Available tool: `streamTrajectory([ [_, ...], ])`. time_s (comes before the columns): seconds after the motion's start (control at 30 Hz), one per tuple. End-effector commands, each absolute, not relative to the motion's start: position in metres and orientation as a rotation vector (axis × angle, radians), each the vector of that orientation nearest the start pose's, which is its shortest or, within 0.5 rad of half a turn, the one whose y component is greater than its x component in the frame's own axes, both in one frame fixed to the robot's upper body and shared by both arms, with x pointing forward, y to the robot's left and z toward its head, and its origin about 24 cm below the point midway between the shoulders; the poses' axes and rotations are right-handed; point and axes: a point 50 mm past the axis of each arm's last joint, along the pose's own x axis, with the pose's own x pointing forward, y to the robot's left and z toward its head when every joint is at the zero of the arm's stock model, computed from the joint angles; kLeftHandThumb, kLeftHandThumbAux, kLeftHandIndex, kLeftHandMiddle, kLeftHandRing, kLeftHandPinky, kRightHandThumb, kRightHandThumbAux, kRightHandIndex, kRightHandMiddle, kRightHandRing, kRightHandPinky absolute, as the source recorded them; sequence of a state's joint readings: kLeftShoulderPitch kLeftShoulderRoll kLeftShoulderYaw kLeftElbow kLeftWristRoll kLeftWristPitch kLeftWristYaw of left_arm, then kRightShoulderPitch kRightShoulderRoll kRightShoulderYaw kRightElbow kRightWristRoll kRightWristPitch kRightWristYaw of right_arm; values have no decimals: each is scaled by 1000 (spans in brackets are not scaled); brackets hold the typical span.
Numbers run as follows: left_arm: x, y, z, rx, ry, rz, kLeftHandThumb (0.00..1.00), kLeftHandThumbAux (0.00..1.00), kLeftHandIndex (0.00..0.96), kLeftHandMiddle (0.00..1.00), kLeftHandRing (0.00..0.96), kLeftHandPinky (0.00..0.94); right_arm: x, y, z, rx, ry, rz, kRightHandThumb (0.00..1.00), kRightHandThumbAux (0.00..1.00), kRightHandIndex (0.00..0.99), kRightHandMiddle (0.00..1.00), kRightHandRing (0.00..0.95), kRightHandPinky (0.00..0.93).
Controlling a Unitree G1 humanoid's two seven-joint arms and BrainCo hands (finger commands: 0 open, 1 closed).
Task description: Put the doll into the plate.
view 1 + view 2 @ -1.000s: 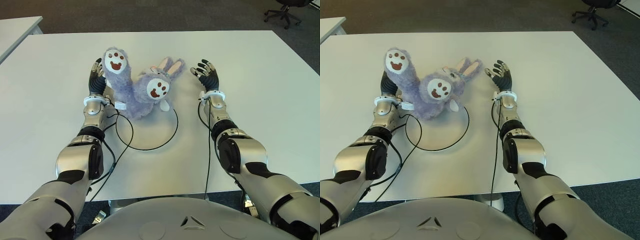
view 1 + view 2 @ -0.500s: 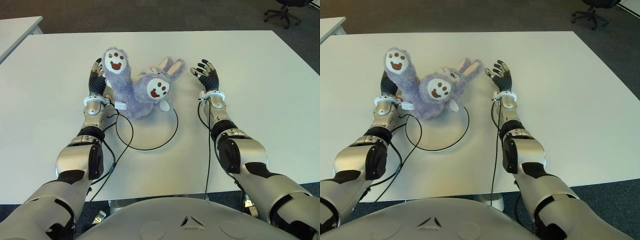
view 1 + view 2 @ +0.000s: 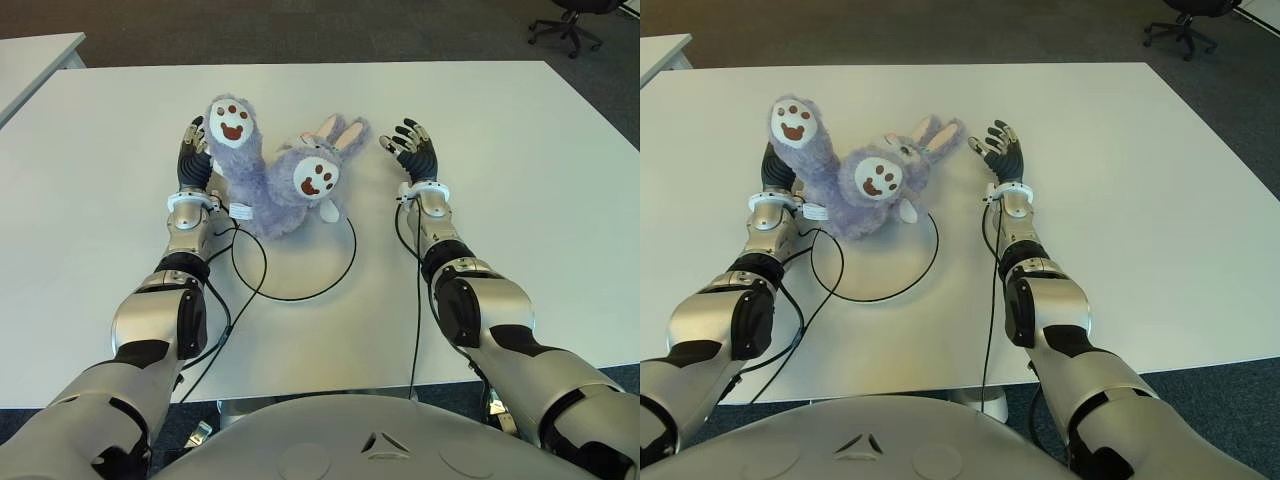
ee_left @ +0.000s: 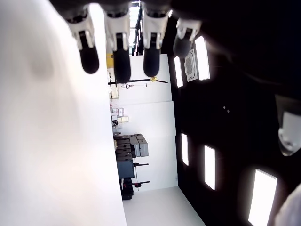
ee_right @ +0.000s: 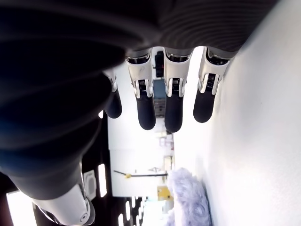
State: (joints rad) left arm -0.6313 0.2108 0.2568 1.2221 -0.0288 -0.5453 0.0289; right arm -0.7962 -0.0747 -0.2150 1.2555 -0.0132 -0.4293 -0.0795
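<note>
Doll [image 3: 285,175] lying on tabletop [image 3: 520,150] at plate's [image 3: 300,295] 12 o'clock rim, betw. both hands; left hand [image 3: 192,152] & right hand [image 3: 412,150] fingers spread, gripping nothing.

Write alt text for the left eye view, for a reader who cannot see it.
A purple plush doll lies on a white table, its lower half over the far rim of a black-rimmed plate, one paw-printed foot raised. The robot's left hand shows open just left of the doll; the right hand is open to its right, holding nothing.
</note>
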Motion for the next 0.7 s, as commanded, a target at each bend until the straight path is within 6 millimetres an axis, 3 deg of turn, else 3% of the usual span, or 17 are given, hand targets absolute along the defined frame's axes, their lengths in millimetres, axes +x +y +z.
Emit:
streamTrajectory([
  [0.03, 304, 215, -31, 16, 237, 217, 0, 468, 0, 165, 176, 137, 340, -148, -8, 12, 247, -88, 233, 776, 123, 177, 174, 177],
  [0.27, 304, 214, -31, 16, 231, 216, 0, 469, 0, 168, 176, 124, 339, -148, -8, 9, 245, -89, 222, 780, 118, 172, 170, 177],
  [0.43, 304, 213, -31, 21, 228, 214, 0, 466, 0, 166, 192, 187, 339, -149, -8, 8, 245, -93, 219, 779, 122, 174, 172, 182],
  [0.7, 304, 213, -31, 11, 225, 209, 0, 453, 3, 159, 194, 199, 339, -151, -8, 11, 247, -97, 219, 770, 127, 178, 171, 185],
])
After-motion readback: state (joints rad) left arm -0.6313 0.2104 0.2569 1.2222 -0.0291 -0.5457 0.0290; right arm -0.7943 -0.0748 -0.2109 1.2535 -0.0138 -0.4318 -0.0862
